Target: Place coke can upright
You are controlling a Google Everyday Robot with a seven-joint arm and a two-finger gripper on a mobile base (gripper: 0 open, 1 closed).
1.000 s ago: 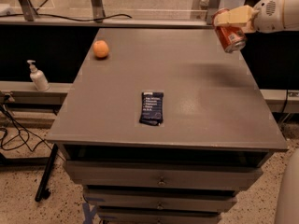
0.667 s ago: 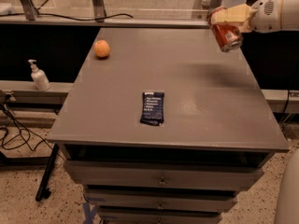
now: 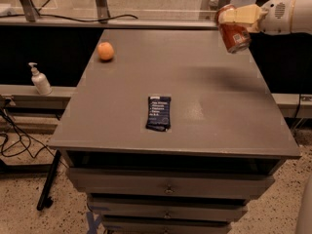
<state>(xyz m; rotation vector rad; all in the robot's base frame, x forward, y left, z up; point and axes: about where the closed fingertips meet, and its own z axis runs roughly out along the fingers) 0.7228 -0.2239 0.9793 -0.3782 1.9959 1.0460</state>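
Note:
The coke can is red with a silver rim. It hangs tilted in the air above the far right part of the grey table, its silver end pointing down and to the right. My gripper comes in from the right on a white arm and is shut on the upper part of the can. The beige fingers cover the top of the can.
An orange fruit lies at the far left of the table. A dark blue snack packet lies near the middle front. A white pump bottle stands on a ledge left of the table. Drawers sit below the tabletop.
The gripper with the can has moved a little to the left and slightly up over the table's far right corner. Nothing else moved.

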